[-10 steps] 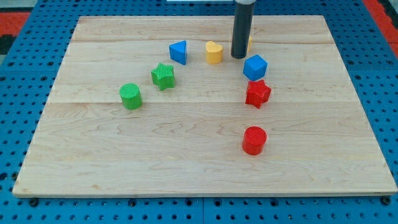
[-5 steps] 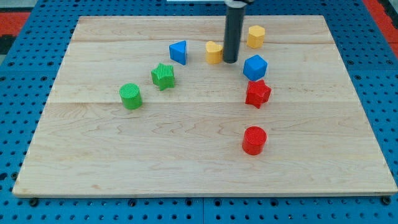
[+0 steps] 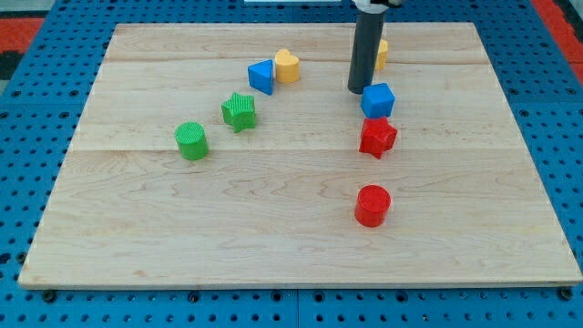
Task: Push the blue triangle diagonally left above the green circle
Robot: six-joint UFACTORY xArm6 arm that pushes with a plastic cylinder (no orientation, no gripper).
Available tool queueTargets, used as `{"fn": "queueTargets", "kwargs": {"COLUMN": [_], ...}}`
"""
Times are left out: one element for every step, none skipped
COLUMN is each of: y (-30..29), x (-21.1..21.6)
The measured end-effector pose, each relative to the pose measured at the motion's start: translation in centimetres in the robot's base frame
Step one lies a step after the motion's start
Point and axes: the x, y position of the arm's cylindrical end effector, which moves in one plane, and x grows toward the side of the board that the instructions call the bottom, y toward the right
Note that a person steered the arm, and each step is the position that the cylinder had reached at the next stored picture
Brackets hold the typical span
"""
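Observation:
The blue triangle (image 3: 262, 76) lies in the upper middle of the wooden board (image 3: 182, 228), with a yellow heart-shaped block (image 3: 288, 66) touching its upper right side. The green circle (image 3: 191, 141) stands lower left of the triangle, with a green star (image 3: 239, 111) between them. My tip (image 3: 361, 90) is at the upper right, just above the blue cube (image 3: 377, 99) and well to the right of the triangle, apart from it.
A yellow block (image 3: 380, 53) sits partly hidden behind the rod. A red star (image 3: 377, 137) lies just below the blue cube. A red cylinder (image 3: 373, 205) stands lower down at the board's middle right.
The yellow heart has slid up and left against the blue triangle. My tip swept left to the heart, then moved back right above the blue cube.

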Motion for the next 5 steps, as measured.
{"fn": "queueTargets", "kwargs": {"y": [-4.3, -9.8, -12.5, -15.8, -21.5], "x": [-0.9, -1.3, -2.5, -5.0, -7.4]}}
